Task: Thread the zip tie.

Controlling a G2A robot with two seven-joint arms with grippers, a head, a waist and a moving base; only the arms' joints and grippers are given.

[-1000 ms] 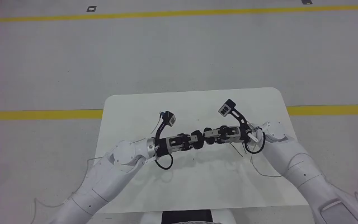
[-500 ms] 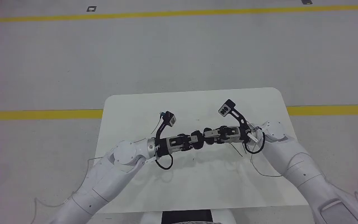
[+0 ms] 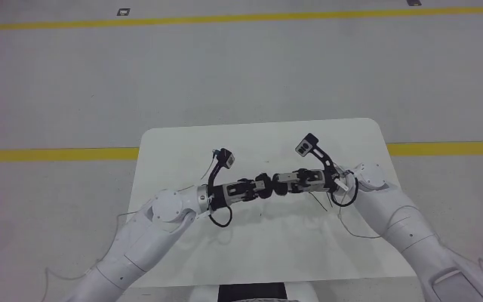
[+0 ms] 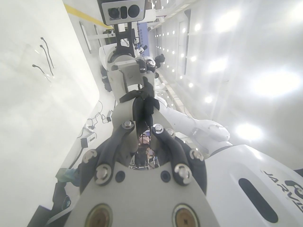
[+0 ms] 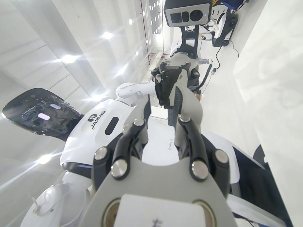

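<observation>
Left tool (image 4: 144,106): black-padded fingers pressed narrow; whether a tie sits between them I cannot tell.
Right tool (image 5: 164,95): straight ahead of it, tip to tip, fingers slightly parted.
Thin black zip ties (image 4: 46,58): three, flat on the white rounded table (image 4: 35,124), apart from both tools.

You see the left gripper (image 4: 143,106) with its dark fingers (image 4: 137,113) close together, tips nearly touching. Straight beyond the fingertips, right up against them, the right gripper (image 4: 145,88) faces yours nose to nose, and its wrist camera (image 4: 120,8) stands farther beyond. Well apart from the fingers, off to one side, three thin black zip ties (image 4: 47,57) lie near one another on the white table (image 4: 28,119).
</observation>
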